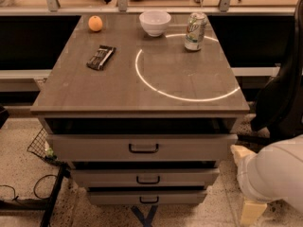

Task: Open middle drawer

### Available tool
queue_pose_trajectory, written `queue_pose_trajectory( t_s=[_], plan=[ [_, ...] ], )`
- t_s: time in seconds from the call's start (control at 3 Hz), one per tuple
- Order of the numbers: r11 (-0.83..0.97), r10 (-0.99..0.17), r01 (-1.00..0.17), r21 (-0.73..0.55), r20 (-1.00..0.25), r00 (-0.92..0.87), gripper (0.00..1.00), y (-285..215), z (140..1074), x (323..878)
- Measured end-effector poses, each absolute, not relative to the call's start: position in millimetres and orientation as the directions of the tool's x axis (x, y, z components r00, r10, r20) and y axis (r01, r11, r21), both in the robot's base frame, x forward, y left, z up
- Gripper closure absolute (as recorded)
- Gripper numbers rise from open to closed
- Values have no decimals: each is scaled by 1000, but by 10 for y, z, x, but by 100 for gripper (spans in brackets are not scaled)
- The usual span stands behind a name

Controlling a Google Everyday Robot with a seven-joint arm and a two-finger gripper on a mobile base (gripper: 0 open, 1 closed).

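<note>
The middle drawer (189,178) is the second of three grey-beige fronts in the cabinet, low and flat, with a small dark pull handle (147,179). Its front sits in line with the other fronts, with a dark gap above it. The taller top drawer (94,147) is above it and the narrow bottom drawer (113,198) below. My gripper (246,183) is at the lower right, beside the cabinet's right side and apart from it, at about the height of the middle drawer. The white arm casing (279,174) hides much of it.
On the tabletop (94,89) are an orange (95,23), a white bowl (155,22), a green can (195,30) and a dark packet (101,57). A wire basket (41,146) and cables (28,193) lie on the floor at left. A black object (284,98) stands at right.
</note>
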State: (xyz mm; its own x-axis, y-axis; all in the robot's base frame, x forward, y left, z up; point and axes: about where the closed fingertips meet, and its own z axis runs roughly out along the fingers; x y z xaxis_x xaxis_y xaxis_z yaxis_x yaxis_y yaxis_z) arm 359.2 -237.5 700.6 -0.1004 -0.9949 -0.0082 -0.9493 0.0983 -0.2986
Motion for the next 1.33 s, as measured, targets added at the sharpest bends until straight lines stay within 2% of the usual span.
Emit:
queue_pose_trajectory(
  t_s=[0.67, 1.33],
  plan=[
    [2, -1000, -945, -326, -18, 5, 0, -2148, 6050, 3110],
    [-76, -994, -928, -365, -50, 101, 0, -1714, 5564, 3233]
  ],
)
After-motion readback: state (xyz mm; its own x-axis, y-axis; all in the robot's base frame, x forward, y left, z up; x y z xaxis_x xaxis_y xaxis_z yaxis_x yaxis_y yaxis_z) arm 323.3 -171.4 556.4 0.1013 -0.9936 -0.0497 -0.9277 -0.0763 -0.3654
